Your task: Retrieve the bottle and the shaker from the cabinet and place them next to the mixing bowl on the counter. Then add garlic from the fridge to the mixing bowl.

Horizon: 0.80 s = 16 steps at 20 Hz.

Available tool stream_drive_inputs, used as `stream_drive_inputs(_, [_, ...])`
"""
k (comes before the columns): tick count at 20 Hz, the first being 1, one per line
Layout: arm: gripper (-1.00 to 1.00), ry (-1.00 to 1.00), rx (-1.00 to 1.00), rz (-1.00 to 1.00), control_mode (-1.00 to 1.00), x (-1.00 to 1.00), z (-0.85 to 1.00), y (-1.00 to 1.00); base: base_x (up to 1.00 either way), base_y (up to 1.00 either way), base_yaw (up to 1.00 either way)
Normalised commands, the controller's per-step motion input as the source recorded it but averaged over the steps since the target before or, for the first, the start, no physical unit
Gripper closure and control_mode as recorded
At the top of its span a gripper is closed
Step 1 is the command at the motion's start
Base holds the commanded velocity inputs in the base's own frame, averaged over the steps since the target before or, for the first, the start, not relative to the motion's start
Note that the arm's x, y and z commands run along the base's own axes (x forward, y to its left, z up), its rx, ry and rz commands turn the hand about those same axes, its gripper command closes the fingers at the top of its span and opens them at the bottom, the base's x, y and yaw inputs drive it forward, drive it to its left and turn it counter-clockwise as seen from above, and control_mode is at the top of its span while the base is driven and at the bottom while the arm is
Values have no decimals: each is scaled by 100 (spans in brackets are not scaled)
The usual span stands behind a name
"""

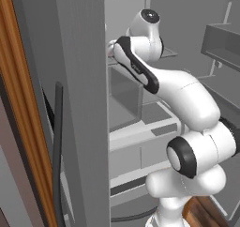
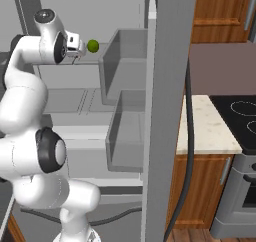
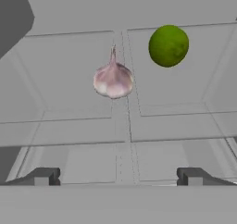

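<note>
Spreading our pincer point(image 3: 118, 177) wide inside the fridge point(image 3: 69, 130), we are lining up squarely on the garlic point(image 3: 113, 79), avoiding the green fruit point(image 3: 168, 46).

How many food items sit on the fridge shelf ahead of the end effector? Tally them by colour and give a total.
Pinkish-white: 1, the garlic
Green: 1, a round green fruit
Total: 2
</note>
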Motion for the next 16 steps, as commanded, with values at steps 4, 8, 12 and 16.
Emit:
stream_drive_inputs(4, [-100,0,0,0,-100,51,-6,21,0,0,0])
stream_drive_inputs(8, [-100,1,-3,0,-100,36,4,25,0,0,0])
stream_drive_inputs(12, [-100,0,0,0,-100,42,0,3,0,0,0])
stream_drive_inputs(16, [-100,0,0,0,-100,40,0,0,0,0,0])
